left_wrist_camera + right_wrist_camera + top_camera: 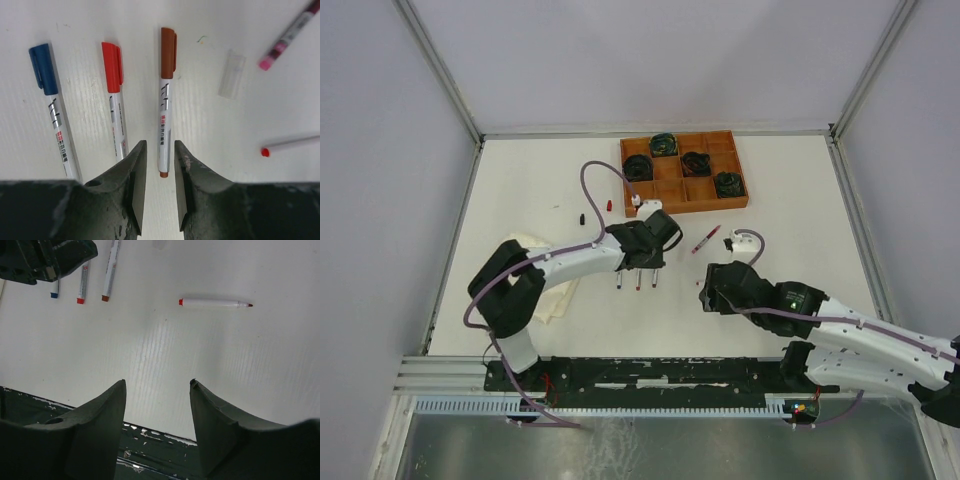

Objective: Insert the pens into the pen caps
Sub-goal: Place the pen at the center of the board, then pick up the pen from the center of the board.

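Three white pens lie side by side on the table in the left wrist view, each with a cap on: blue point(50, 100), red point(115, 95) and brown point(166, 100). My left gripper point(160, 145) is open, and the brown pen's rear end lies between its fingertips without touching them. In the top view this gripper point(642, 262) hovers over the three pens point(638, 283). An uncapped red-tipped pen point(215, 303) lies ahead of my right gripper point(157, 382), which is open and empty. A pink pen point(287, 37) and a clear cap point(231, 73) lie to the right. A red cap point(610, 205) and a black cap point(578, 216) lie further back.
A wooden tray point(662, 188) with dark coiled cable bundles stands at the back. A folded cream cloth point(545, 275) lies under the left arm. The dark base rail point(150, 435) runs along the table's near edge below the right gripper.
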You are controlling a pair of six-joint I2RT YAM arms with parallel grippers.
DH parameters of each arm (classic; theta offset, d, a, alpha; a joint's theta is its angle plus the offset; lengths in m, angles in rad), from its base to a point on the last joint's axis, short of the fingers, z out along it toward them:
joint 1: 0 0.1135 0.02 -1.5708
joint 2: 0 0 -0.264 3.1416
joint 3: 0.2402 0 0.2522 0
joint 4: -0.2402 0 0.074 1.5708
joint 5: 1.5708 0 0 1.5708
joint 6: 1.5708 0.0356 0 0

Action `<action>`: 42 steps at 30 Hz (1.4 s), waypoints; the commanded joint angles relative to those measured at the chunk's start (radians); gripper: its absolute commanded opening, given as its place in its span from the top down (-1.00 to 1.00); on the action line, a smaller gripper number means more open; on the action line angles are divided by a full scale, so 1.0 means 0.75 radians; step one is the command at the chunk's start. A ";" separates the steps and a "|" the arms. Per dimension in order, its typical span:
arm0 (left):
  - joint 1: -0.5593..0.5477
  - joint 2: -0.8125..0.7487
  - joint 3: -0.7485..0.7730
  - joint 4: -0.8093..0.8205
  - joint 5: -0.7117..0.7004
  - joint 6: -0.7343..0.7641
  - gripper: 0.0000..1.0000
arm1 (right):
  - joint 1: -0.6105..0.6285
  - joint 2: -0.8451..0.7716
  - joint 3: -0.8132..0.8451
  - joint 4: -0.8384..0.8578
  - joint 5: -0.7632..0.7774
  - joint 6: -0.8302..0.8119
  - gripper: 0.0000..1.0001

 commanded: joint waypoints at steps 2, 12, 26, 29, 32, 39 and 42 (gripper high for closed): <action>0.005 -0.263 -0.040 0.096 -0.008 0.102 0.30 | -0.005 0.052 0.142 -0.037 0.039 -0.096 -0.24; 0.008 -0.722 -0.266 0.201 0.122 0.342 0.27 | -0.177 0.230 0.269 -0.057 -0.029 -0.156 -0.24; 0.290 -1.142 -0.462 0.026 0.335 0.396 0.29 | -0.554 0.582 0.388 0.147 -0.197 -0.155 -0.23; 0.330 -1.189 -0.473 -0.010 0.353 0.414 0.30 | -0.616 0.661 0.389 0.206 -0.203 -0.150 -0.22; 0.335 -1.243 -0.487 -0.040 0.315 0.436 0.31 | -0.653 0.768 0.417 0.229 -0.146 -0.170 -0.20; 0.337 -1.326 -0.516 -0.096 0.249 0.475 0.31 | -0.732 0.998 0.515 0.294 -0.215 -0.196 -0.16; 0.334 -1.334 -0.521 -0.100 0.242 0.468 0.31 | -0.749 1.070 0.574 0.303 -0.212 -0.197 -0.16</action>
